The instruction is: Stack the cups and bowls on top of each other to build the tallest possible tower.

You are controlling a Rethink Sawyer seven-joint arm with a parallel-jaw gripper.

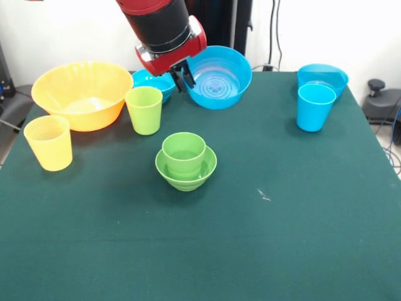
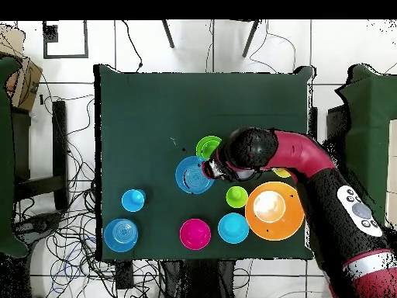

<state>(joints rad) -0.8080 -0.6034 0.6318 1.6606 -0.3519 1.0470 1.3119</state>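
Note:
My gripper (image 1: 183,78) is shut on the left rim of the wide shallow blue bowl (image 1: 220,78), which hangs tilted above the table's far side with its inside facing the front camera. In the overhead view the gripper (image 2: 208,168) and this bowl (image 2: 191,175) sit just beside the tower. The tower is a green stepped cup (image 1: 183,152) standing in a small green bowl (image 1: 187,172) at mid-table, and it also shows in the overhead view (image 2: 208,145). The yellow-green cup (image 1: 144,110), pale yellow cup (image 1: 48,143) and sky-blue cup (image 1: 315,107) stand apart and upright.
The large yellow-orange bowl (image 1: 81,95) sits at far left, with a small blue bowl (image 1: 152,82) behind the yellow-green cup. Another blue bowl (image 1: 323,76) stands behind the sky-blue cup. A pink bowl (image 2: 195,233) shows only in the overhead view, near the robot's side.

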